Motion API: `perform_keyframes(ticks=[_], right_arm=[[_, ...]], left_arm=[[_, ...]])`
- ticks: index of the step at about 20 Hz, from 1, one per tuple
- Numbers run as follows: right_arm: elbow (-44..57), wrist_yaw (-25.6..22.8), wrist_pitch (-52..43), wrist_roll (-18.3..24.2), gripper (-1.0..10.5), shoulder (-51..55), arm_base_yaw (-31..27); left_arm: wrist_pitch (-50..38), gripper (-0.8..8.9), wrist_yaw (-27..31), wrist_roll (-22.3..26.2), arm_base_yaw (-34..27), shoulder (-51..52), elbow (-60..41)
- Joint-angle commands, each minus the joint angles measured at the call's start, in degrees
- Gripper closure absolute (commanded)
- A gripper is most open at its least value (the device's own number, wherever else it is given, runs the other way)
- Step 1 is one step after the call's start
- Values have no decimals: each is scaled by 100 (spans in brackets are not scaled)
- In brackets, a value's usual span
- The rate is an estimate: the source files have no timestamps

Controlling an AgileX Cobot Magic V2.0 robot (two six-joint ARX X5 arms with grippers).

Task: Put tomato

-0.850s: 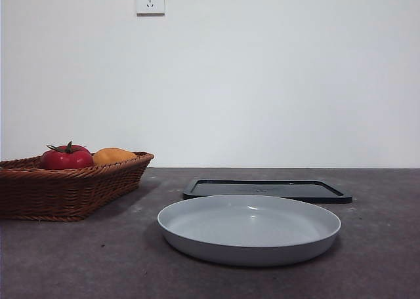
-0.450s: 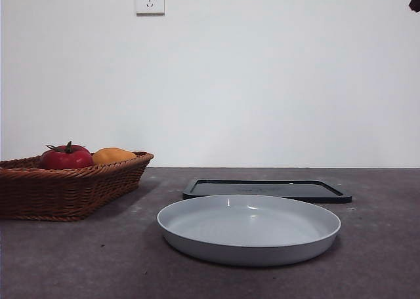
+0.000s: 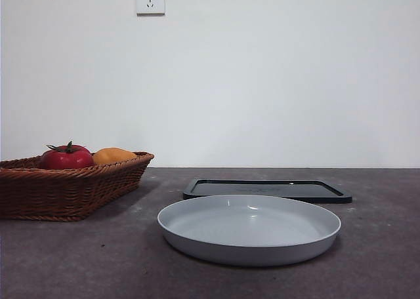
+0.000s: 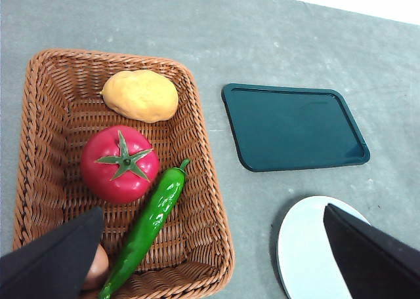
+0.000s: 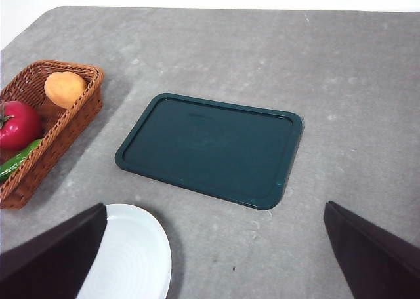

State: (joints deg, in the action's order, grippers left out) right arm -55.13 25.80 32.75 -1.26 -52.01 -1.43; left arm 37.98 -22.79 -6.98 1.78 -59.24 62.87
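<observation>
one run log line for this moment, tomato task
tomato in basket, untouched | left gripper open above basket | right gripper open above table

Grey table [image 3: 79,259]: basket [image 3: 65,194], plate [image 3: 249,230], tray [image 3: 266,189].

front: low, level across table; wrists: high, looking down; all share basket [image 3: 72,187], tray [image 5: 210,148]

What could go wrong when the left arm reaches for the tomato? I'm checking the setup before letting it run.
1. The green pepper lies against the tomato in the basket, so a jaw of the open left gripper may hit or snag it.
2. The orange-yellow fruit sits close by and could be bumped.
3. The tomato is round and glossy, so it may slip or roll.
</observation>
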Motion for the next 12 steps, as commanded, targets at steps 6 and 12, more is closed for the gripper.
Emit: perform_keyframes(ticks=[6, 12], right_arm=[[-118, 13, -57, 57, 339, -33, 15], [-118, 13, -57, 57, 339, -33, 17]], left_arm=[[-37, 32, -22, -4, 15, -70, 146], [273, 32, -20, 44, 15, -822, 341]])
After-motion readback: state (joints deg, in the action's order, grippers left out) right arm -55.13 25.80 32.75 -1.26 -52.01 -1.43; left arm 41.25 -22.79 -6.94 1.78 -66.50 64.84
